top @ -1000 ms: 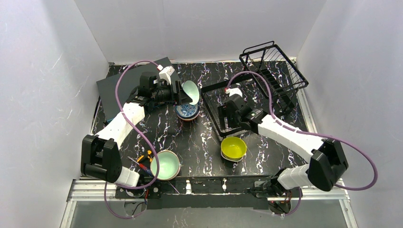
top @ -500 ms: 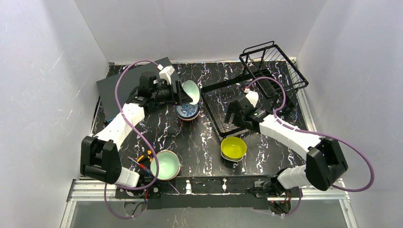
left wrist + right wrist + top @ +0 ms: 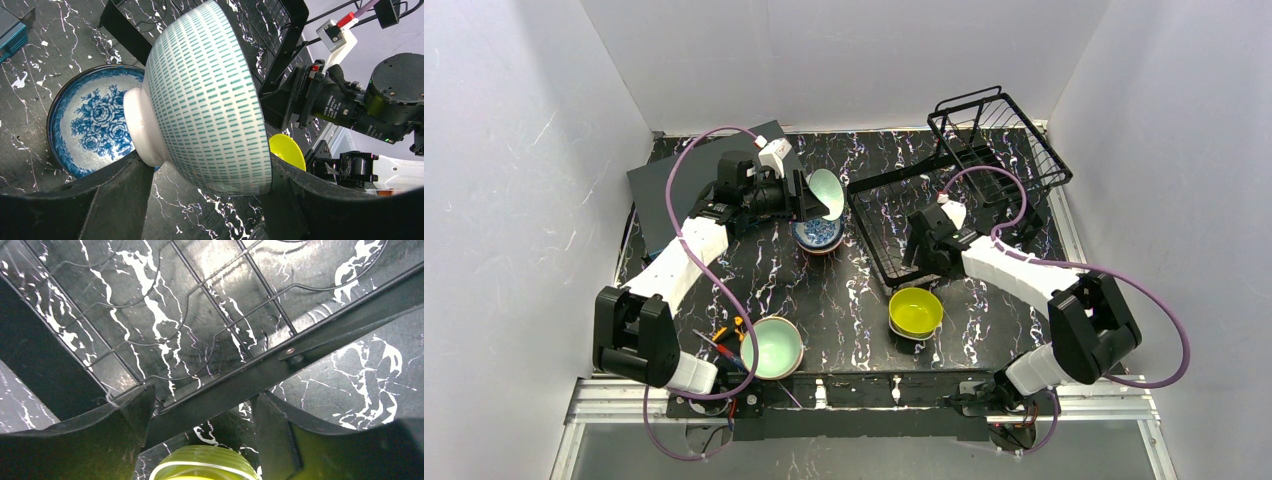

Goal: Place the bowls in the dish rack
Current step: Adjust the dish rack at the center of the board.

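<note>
- Left hand (image 3: 812,203) clenched on a dash-patterned bowl (image 3: 210,100), tipped on its side just above the blue-and-white bowl (image 3: 90,125), mid-bench (image 3: 854,300) toward the far edge
- Right hand (image 3: 200,407) released, fingers spread over the near frame bar of the dish rack (image 3: 999,140), which fills the far right corner
- Yellow bowl (image 3: 915,310) and mint-green bowl (image 3: 773,347) sit apart along the near edge

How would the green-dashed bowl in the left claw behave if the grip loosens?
The green-dashed bowl looks glossy, so probably slippery, rigid and breakable. The left claw holds it tipped on its side above the blue floral bowl, so a slip would likely strike that.
</note>
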Motion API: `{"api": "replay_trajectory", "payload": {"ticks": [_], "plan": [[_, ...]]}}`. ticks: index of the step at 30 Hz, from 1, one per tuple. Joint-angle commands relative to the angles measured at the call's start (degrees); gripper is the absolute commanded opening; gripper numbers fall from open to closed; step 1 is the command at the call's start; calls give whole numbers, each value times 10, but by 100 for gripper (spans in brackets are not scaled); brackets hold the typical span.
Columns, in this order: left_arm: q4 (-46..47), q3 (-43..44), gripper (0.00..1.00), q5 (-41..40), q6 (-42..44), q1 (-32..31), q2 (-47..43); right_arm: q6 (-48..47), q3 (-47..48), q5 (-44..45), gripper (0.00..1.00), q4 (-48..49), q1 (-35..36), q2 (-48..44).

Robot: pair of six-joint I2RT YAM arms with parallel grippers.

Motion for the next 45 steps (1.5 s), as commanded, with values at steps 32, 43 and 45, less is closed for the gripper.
{"api": "replay_trajectory", "payload": {"ticks": [32, 43, 45], "plan": [[11, 11, 0, 10, 12, -4, -39, -200, -50, 31, 1, 63, 0, -70], [9, 11, 0, 10, 15, -4, -41, -290, -25, 4, 1, 77, -28, -38], [8, 11, 0, 10, 15, -4, -41, -302, -32, -31, 1, 85, -43, -48]]}}
